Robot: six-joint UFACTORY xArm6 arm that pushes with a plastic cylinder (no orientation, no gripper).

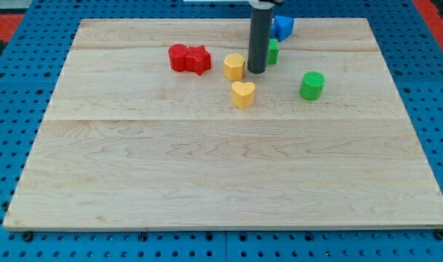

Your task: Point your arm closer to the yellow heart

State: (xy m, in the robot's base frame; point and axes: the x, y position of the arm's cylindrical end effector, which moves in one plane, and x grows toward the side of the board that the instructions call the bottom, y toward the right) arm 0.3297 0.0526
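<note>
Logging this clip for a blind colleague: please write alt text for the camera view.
My tip rests on a wooden board between a yellow block and a green block, just above the yellow heart. Red blocks, a green cylinder and a blue block lie around.

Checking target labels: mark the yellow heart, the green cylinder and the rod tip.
yellow heart (243, 92), camera view, top face.
green cylinder (313, 84), camera view, upper side wall.
my tip (257, 72), camera view, rod's very end.

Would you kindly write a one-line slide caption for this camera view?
My tip rests beside the yellow hexagon, just above the yellow heart on the wooden board.
</note>
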